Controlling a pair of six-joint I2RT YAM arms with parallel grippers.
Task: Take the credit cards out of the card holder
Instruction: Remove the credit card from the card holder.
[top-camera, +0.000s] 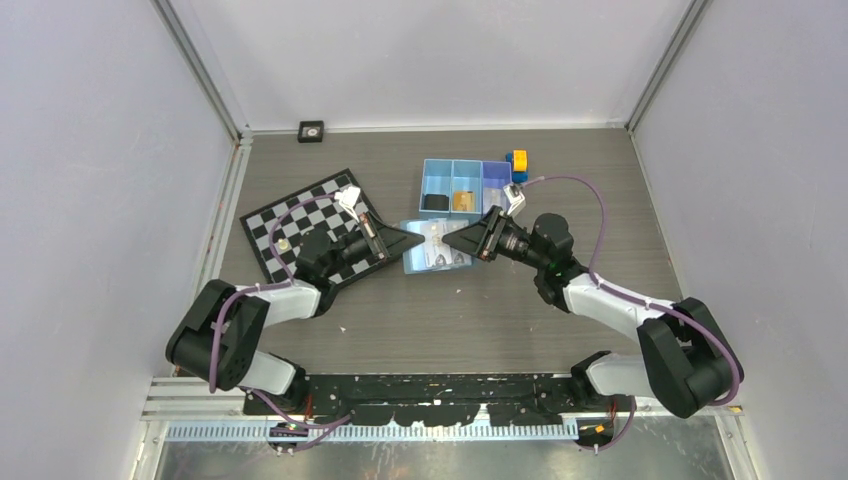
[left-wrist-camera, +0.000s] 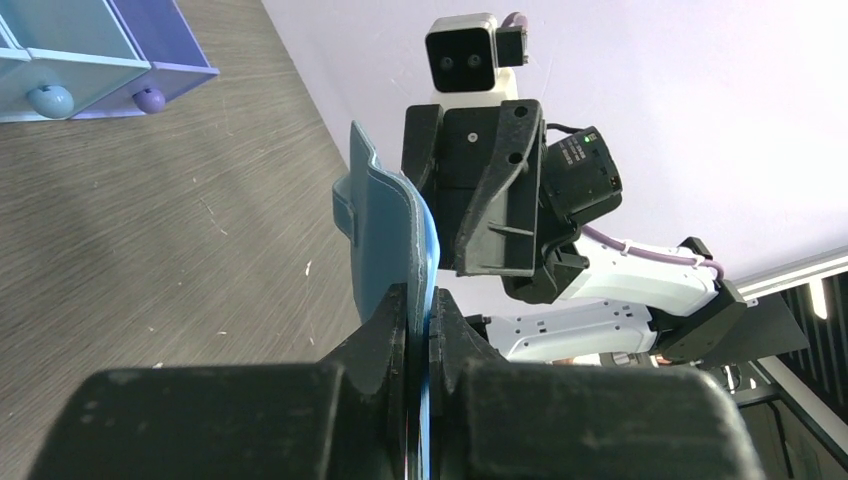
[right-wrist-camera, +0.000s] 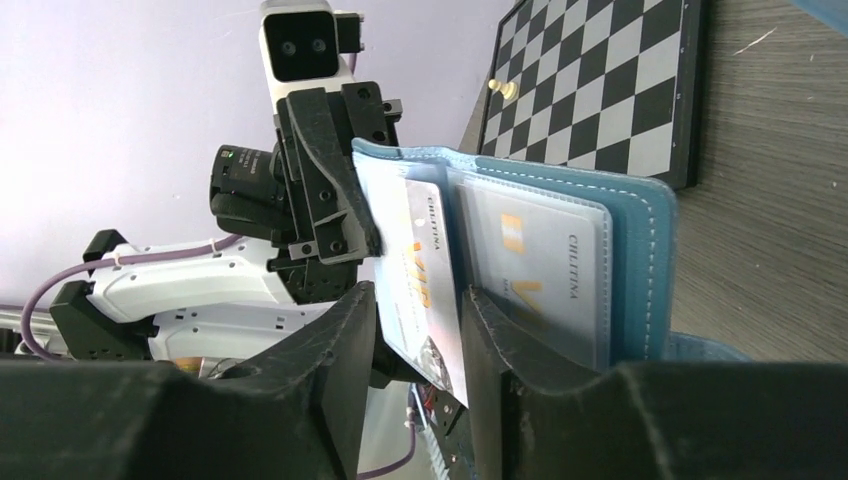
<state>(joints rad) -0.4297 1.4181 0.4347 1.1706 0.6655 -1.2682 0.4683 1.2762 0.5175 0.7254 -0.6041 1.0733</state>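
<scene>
The blue card holder (top-camera: 435, 246) hangs open and upright between both grippers, high above the table. My left gripper (left-wrist-camera: 420, 300) is shut on one edge of the card holder (left-wrist-camera: 385, 225). In the right wrist view the card holder (right-wrist-camera: 640, 235) shows its lighter inside. A pale credit card (right-wrist-camera: 425, 265) sticks out of a pocket and stands between the parted jaws of my right gripper (right-wrist-camera: 420, 300), with a gap on its left side. A second pale card (right-wrist-camera: 545, 265) sits in its pocket. In the top view my right gripper (top-camera: 452, 241) faces my left gripper (top-camera: 415, 238).
A chessboard (top-camera: 300, 225) with a small pawn (top-camera: 285, 243) lies under the left arm. A three-compartment blue tray (top-camera: 465, 185) behind the holder contains a black item and a tan flat piece (top-camera: 462, 200). Yellow and blue blocks (top-camera: 517, 163) stand at its right end.
</scene>
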